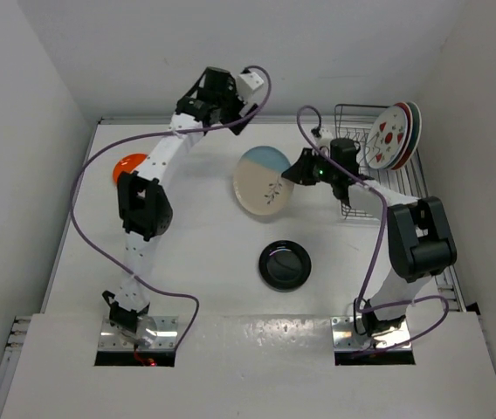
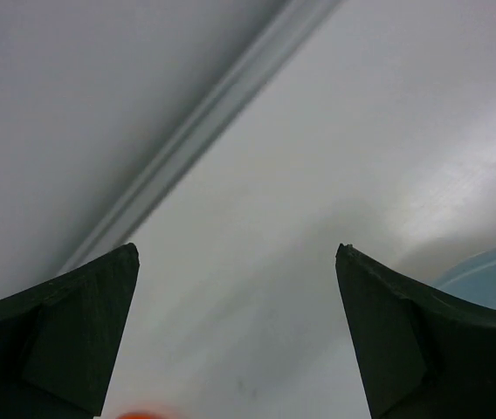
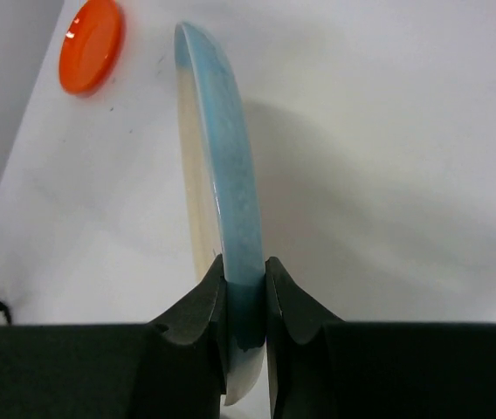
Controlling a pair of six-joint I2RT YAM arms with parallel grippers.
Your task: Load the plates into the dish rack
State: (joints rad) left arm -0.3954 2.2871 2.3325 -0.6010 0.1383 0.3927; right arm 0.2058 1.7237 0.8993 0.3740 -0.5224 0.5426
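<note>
Lying nearest the arm bases, the small glossy black round plate point(image 1: 285, 264) sits flat on the white table point(image 1: 196, 262). Beyond it, the right gripper point(image 3: 245, 271) pinches the rim of the round cream-and-blue sprig-painted plate point(image 3: 222, 157), held tilted, face up. To rack it well, turn it upright, line its edge with the dividers, and lower it slowly into a free slot of the dark grey wire dish rack point(image 1: 346, 112), beside the white watermelon-slice plate point(image 1: 389, 135) standing there. Farthest, the left gripper point(image 2: 237, 253) hangs wide apart and empty; the small orange plate point(image 3: 91, 45) lies far left. No readable writing shows.
</note>
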